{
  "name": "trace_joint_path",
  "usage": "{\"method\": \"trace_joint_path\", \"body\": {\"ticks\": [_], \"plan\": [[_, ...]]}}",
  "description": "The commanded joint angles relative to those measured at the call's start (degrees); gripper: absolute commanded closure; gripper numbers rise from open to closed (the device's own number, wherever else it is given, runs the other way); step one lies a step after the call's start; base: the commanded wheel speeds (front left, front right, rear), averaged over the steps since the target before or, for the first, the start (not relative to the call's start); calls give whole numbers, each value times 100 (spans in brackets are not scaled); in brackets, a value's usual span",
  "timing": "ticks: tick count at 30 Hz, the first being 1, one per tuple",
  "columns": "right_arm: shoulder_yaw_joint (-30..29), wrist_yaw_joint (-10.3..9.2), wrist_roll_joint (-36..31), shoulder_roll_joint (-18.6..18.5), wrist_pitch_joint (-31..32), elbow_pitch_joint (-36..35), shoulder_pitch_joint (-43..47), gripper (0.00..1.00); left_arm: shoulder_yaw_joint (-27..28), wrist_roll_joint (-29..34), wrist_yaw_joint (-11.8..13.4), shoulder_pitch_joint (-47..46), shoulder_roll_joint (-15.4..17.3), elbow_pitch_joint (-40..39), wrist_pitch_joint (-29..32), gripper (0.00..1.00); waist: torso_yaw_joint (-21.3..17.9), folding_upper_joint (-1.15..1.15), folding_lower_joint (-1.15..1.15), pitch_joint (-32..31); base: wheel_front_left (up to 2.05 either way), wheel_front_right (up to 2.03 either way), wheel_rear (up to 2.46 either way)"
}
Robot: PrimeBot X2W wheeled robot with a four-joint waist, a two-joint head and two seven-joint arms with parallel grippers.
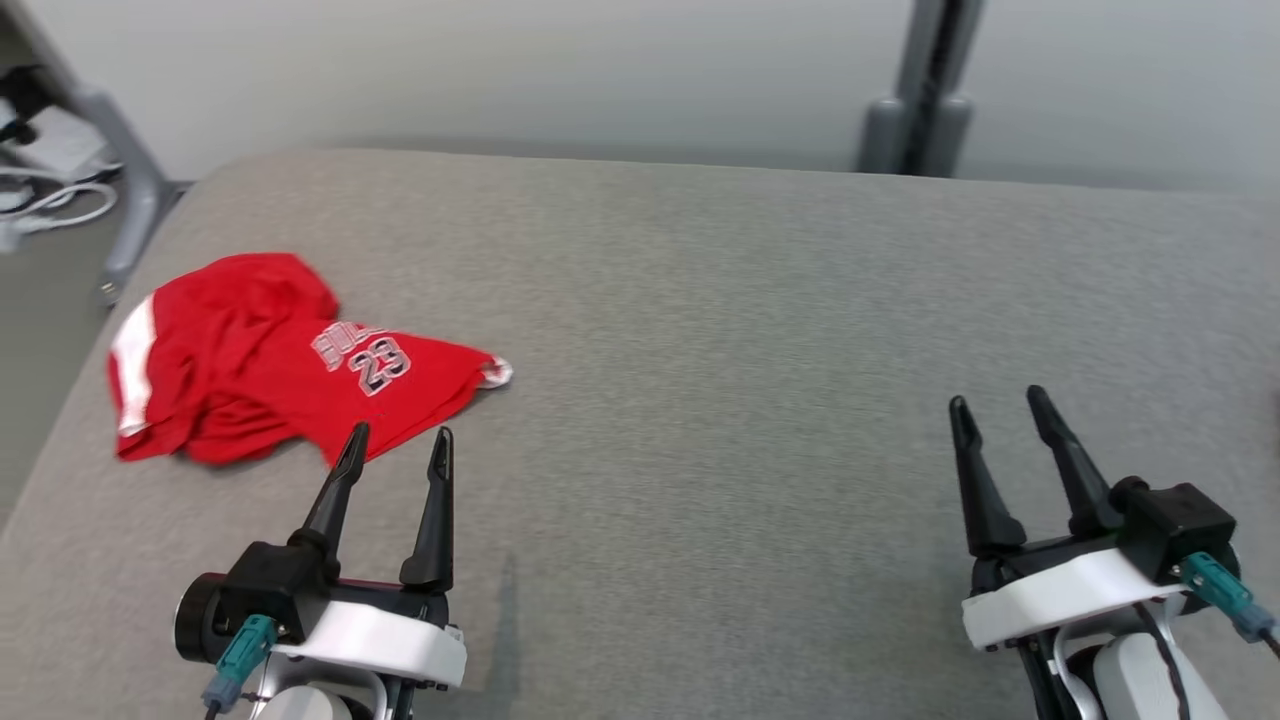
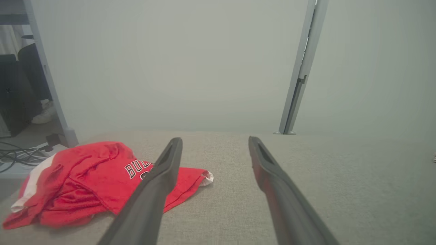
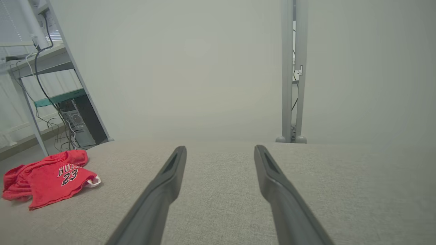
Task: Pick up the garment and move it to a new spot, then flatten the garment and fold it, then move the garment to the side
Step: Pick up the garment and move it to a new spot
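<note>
Garment (image 1: 260,360) is the target, a crumpled red jersey with white trim and the number 23, and neither tool has hold of it. The left gripper (image 1: 402,432) hangs with its two dark fingers spread wide and empty. Its tips sit right at the jersey's near hem in the head view, though they hover well above the cloth. That closeness suggests this arm is meant for the first pinch. The right gripper (image 1: 998,397) is just as wide apart and empty, well away from the jersey over bare grey cushion (image 1: 720,330), probably kept clear until spreading calls for a second hold. The jersey lies bunched near the cushion's left edge, so the broad open middle looks like a likely new spot. Beyond the cushion stand a grey post (image 1: 925,100) and, down on the floor at the left, loose cables (image 1: 50,205).
</note>
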Motion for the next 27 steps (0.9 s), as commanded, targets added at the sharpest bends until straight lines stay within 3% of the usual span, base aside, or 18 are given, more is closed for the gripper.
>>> {"method": "trace_joint_path", "body": {"ticks": [1, 14, 27], "plan": [[69, -3, 51, -49, -2, 19, 9, 0, 42, 60, -16, 55, 23, 10, -20, 0, 339, 0, 0, -31, 0, 0, 0], [387, -3, 225, -100, -2, 190, 115, 0, 253, 103, -76, 354, 24, 3, -20, 0, 1349, 0, 0, -410, 0, 0, 0], [445, -3, 248, -68, -2, 259, 181, 0, 301, 78, -72, 492, 23, -28, -20, 0, 1685, 0, 0, -526, 0, 0, 0]]}}
